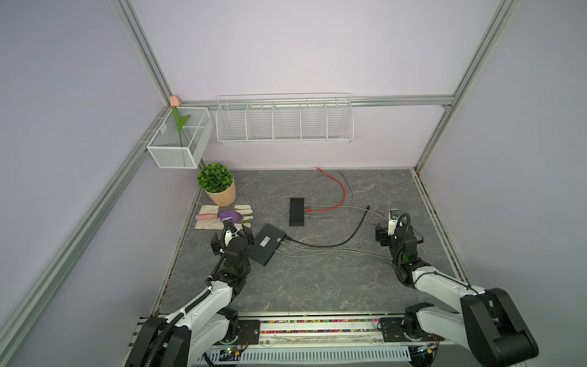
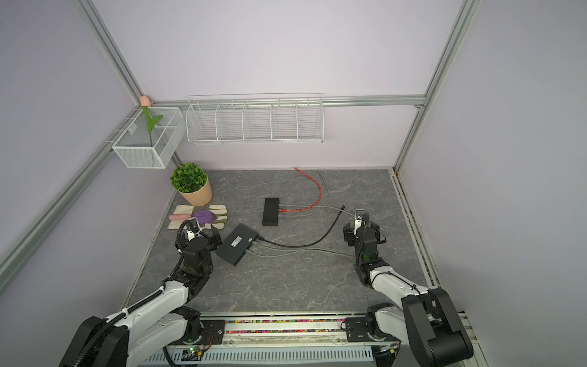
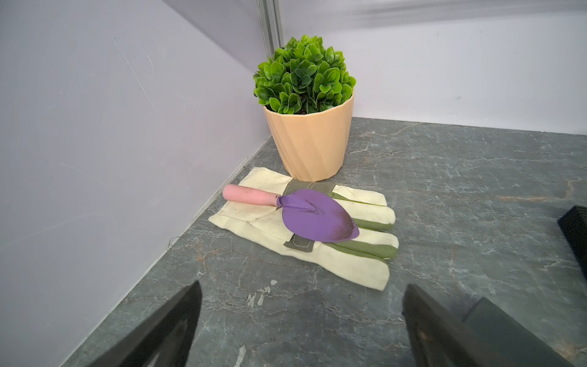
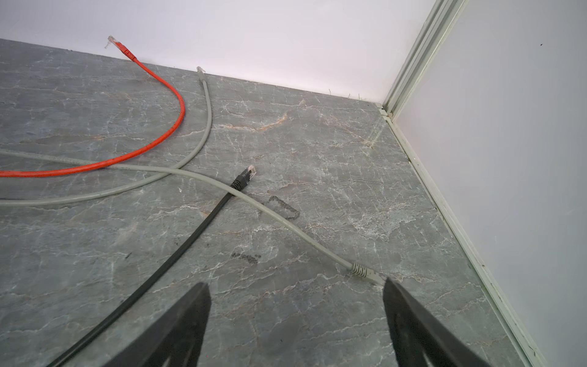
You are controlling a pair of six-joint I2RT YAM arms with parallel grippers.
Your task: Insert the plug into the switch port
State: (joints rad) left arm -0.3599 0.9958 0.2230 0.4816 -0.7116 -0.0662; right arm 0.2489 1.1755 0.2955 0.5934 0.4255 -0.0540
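Here, the black cable's loose plug [image 4: 246,175] lies unplugged on the grey marbled worktop [image 1: 317,279], just where its lead crosses a grey cable [image 4: 203,176]. It sits towards the right side, well apart from both switches. The black cable [image 1: 333,244] curves back across the worktop to the nearer switch [image 1: 266,244], a dark flat box lying at an angle, with two grey leads leaving the same side. A second switch [image 1: 296,212], black and oblong, lies farther back near the middle. A red cable [image 1: 341,190] and grey leads run from its right side. The red cable's free plug [image 4: 114,41] rests by the back wall, with a grey free plug [image 4: 200,70] near it.

Another grey plug [image 4: 362,271] lies just beside one finger of the right gripper [image 4: 295,286]. Its jaws are spread wide with nothing between them, near the black plug.

The left gripper [image 3: 301,295] sits just beside the angled switch, jaws also spread wide and empty. Beyond it lies a cream gardening glove [image 3: 359,263] with a purple trowel [image 3: 314,216] on top. Behind those stands a potted plant [image 3: 311,143] in the corner.

On the walls hang a white wire rack [image 1: 284,122] and a mesh basket [image 1: 171,155] holding a pink tulip [image 1: 174,101].
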